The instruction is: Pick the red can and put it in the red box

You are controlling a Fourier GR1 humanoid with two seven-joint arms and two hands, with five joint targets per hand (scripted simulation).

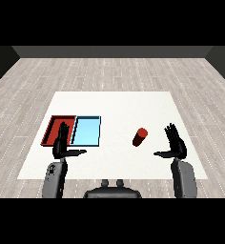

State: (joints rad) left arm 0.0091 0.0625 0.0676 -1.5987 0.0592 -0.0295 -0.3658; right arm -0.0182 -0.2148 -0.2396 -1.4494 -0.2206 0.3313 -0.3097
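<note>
The red can (140, 137) stands upright on the white table, right of centre. My right hand (175, 144) is raised to the right of the can, apart from it, fingers straight and thumb out, holding nothing. The red tray (52, 125) lies at the left of the table, partly hidden by my left hand (61, 142), which stands open over its near right corner with fingers straight.
A light blue tray (86, 131) lies right beside the red tray, between it and the can. The white table (114, 107) extends behind the trays and the can. Wooden floor surrounds the table.
</note>
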